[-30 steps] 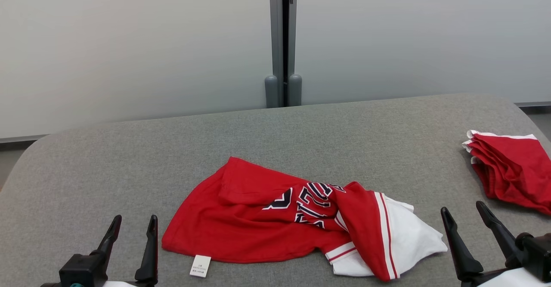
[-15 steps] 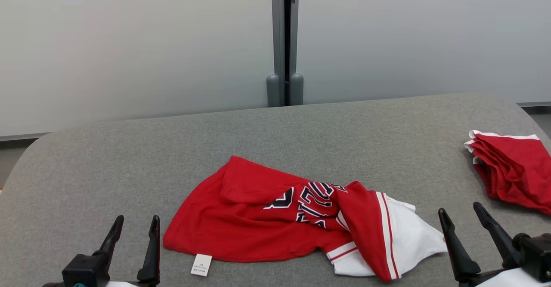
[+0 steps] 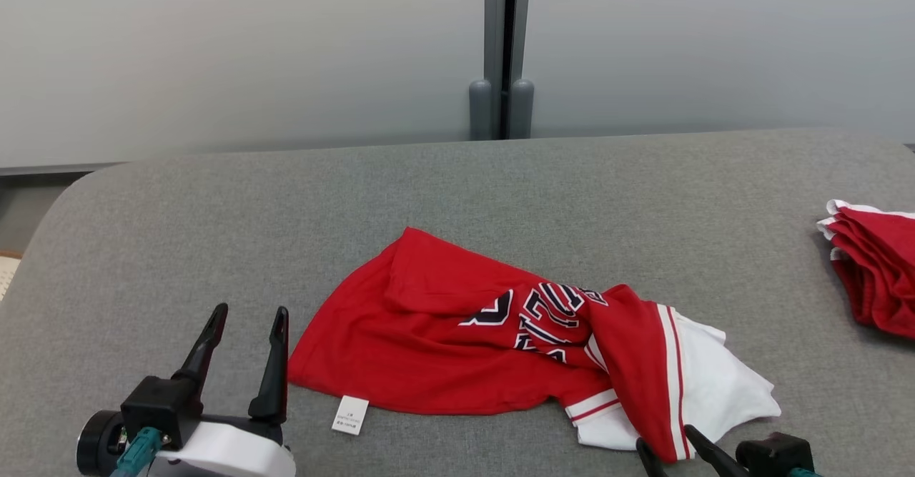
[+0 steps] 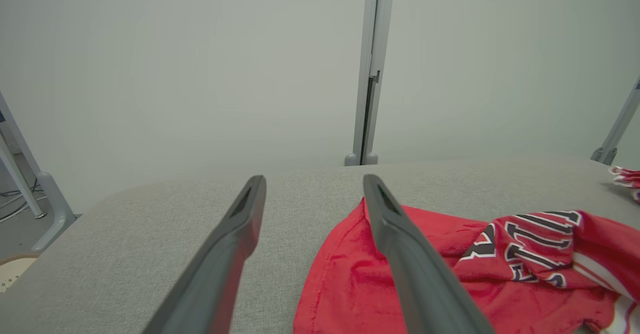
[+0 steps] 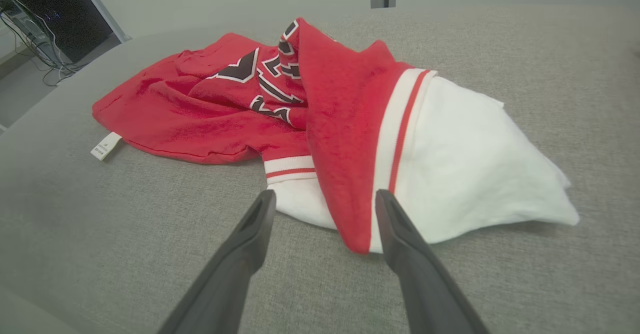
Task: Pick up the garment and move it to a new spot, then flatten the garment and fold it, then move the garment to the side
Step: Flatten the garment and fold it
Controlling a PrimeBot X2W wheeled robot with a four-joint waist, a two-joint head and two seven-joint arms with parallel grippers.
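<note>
Red knit with white panels: the jersey [image 3: 500,341] lies crumpled near the front edge of the grey table [image 3: 457,184], about midway along it, and nothing holds it. One red flap with white stripes is thrown over the white part at its right end, so the chest lettering [image 3: 550,312] is creased into the folds. The letters are dark with white outlines, but I cannot make out a word. A small white care label [image 3: 350,415] sticks out from the front hem; its print is too small to read.

My left gripper [image 3: 251,309] stands just beside the jersey's left hem, its two prongs spread and empty. My right gripper [image 5: 325,194] is spread as well, with the red flap's tip between its prongs and nothing pinched. I judge that only my right gripper is coming down to take it, while my left waits. Folded red garments [image 3: 876,269] sit at the table's right edge, probably already finished.
</note>
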